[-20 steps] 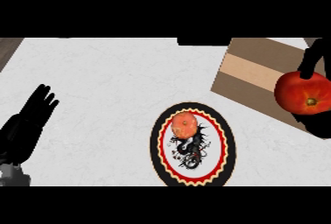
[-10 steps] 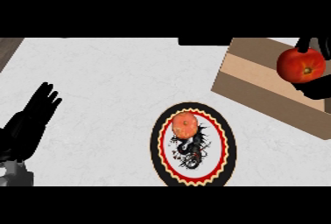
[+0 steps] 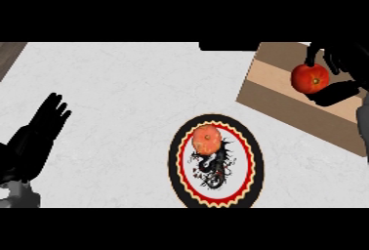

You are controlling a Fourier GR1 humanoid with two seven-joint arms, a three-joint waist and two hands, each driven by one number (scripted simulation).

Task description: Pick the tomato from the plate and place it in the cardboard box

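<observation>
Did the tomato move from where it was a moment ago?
Yes. The tomato, held in the right hand, has gone up the view and to the left. It is now further in over the cardboard box.

Plate on the worktop, cardboard box behind and right of it, tomato over the box (within the right hand), left hand left of the plate

Our right hand sits at the upper right, fingers and thumb curled round the tomato, its grey forearm at the right edge. Our left hand rests open near the left edge, fingers straight, pointing up.
</observation>
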